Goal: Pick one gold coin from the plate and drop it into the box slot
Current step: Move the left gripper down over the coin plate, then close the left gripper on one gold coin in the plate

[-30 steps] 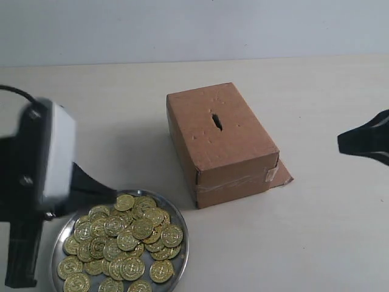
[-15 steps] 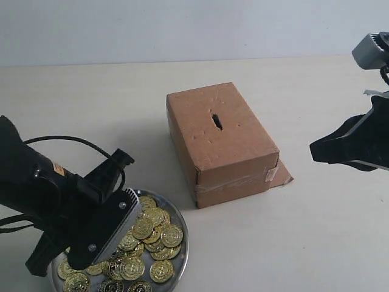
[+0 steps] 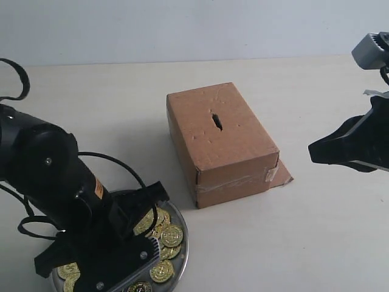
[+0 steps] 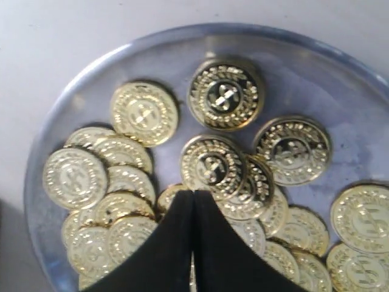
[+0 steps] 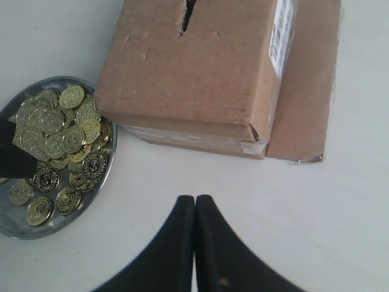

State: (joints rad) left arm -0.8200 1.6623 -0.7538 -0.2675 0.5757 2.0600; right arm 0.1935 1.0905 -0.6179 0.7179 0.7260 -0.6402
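The silver plate point(image 3: 183, 246) sits at the front left, and my left arm covers most of it. Several gold coins point(image 4: 226, 94) lie heaped on the plate point(image 4: 78, 100). My left gripper point(image 4: 194, 193) is shut just above the heap, with no coin showing between its fingers. The brown cardboard box point(image 3: 222, 140) stands mid-table with the dark slot point(image 3: 216, 121) in its top. My right gripper point(image 3: 316, 149) hovers shut to the right of the box. In the right wrist view it point(image 5: 194, 198) hangs over bare table, with the box point(image 5: 194, 67), slot point(image 5: 187, 15) and plate point(image 5: 110, 159) beyond.
A cardboard flap point(image 3: 281, 174) sticks out at the box's taped end, toward the right arm. Black cables loop around the left arm point(image 3: 61, 176) near the plate. The tabletop point(image 3: 304, 243) is pale and plain.
My left arm has swung down over the plate and now hides most of the coins. The right arm came in from the right a second ago and has since held still.
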